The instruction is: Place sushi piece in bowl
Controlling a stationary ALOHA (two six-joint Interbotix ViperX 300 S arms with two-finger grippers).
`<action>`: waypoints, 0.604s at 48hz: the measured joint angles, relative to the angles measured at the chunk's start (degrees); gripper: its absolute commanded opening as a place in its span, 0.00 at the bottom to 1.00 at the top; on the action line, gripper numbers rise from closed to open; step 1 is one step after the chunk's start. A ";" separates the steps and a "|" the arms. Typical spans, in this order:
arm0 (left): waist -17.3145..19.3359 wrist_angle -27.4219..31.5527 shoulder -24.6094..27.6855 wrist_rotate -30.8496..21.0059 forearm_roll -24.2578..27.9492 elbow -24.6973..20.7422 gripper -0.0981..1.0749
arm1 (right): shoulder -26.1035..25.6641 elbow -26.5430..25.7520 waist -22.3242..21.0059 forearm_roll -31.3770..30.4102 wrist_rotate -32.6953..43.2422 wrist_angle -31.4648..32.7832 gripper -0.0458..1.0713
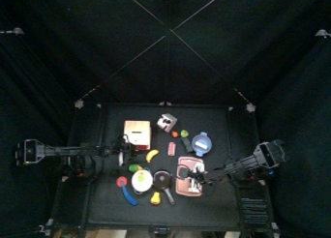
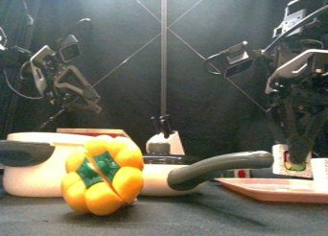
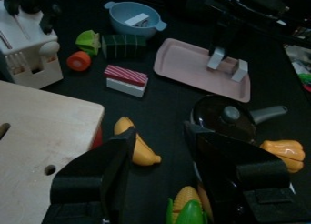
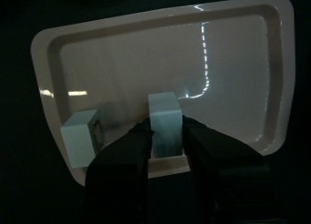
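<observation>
Gripping a sushi piece – right hand, over pink board, left hand spread.

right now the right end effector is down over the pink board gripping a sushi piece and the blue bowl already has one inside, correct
Correct. The right end effector is down over the pink board with a sushi piece between its jaws, and the left wrist view shows the blue bowl with a sushi piece inside; another piece lies on the board.
</observation>
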 measured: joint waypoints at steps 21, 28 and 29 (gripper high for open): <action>0.00 0.00 0.00 0.00 0.00 0.00 0.80 | -12.30 1.05 -20.30 -6.33 0.79 4.22 0.56; 0.00 0.00 0.00 0.00 0.00 0.00 0.80 | -13.18 2.90 -29.09 -6.33 0.79 4.22 0.57; 0.00 0.00 0.00 0.00 0.00 0.00 0.80 | -13.18 3.08 -30.15 -6.33 0.88 4.13 0.57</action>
